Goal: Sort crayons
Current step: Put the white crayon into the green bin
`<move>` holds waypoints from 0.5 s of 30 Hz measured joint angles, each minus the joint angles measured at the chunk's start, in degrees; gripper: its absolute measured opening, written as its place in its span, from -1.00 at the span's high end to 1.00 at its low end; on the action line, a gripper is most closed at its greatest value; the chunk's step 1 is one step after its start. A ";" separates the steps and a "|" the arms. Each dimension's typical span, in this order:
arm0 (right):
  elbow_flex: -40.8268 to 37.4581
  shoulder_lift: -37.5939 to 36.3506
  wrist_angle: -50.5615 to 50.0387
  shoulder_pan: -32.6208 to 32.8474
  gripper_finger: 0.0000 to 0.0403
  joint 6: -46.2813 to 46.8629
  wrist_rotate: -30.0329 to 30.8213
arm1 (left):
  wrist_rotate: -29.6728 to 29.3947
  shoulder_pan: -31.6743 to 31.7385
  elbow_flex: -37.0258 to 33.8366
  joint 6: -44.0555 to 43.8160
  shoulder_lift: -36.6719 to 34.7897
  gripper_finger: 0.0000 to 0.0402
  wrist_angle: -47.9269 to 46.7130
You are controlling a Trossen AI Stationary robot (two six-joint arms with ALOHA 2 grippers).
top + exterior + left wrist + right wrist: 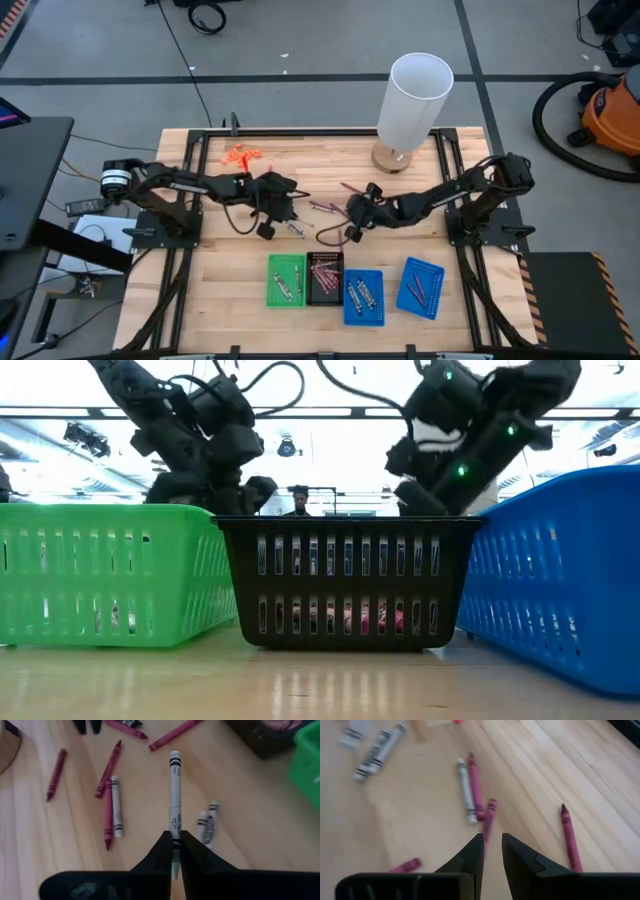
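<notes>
Here a grey crayon (174, 805) is clamped lengthwise in the left gripper (174, 851); the right gripper (492, 851), fingers slightly parted and empty, is poised just before a maroon crayon (489, 817).

One grey-silver crayon (174, 795) with black bands is pinched at its lower end in the left gripper (174, 851), pointing straight out ahead, above the counter (260, 810). Loose crayons (111, 800) lie flat on the wood beneath: dark maroon and pinkish-red sticks at mixed angles, and grey-silver ones beside them, one pair side by side. More crayons rest sorted in the small trays (322, 277).
</notes>
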 joint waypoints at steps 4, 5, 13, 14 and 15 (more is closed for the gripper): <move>-2.57 -0.07 2.71 -3.33 0.62 -0.07 -0.46 | -1.80 -2.46 0.07 -2.41 -1.36 0.93 -0.67; -2.98 -0.09 3.03 -4.18 0.62 -0.20 -0.46 | -2.77 -3.20 0.16 -3.08 -1.49 0.93 -0.64; -5.00 -0.11 2.83 -13.01 0.57 -3.18 -4.03 | -4.50 -9.06 0.22 -10.59 -4.50 0.93 -3.37; -5.00 -0.11 2.83 -14.18 0.55 -3.47 -4.23 | -4.50 -9.84 0.22 -11.67 -4.88 0.93 -4.16; -5.00 -0.11 2.85 -15.40 0.53 -3.69 -4.53 | -4.47 -10.70 0.18 -12.88 -5.33 0.92 -5.12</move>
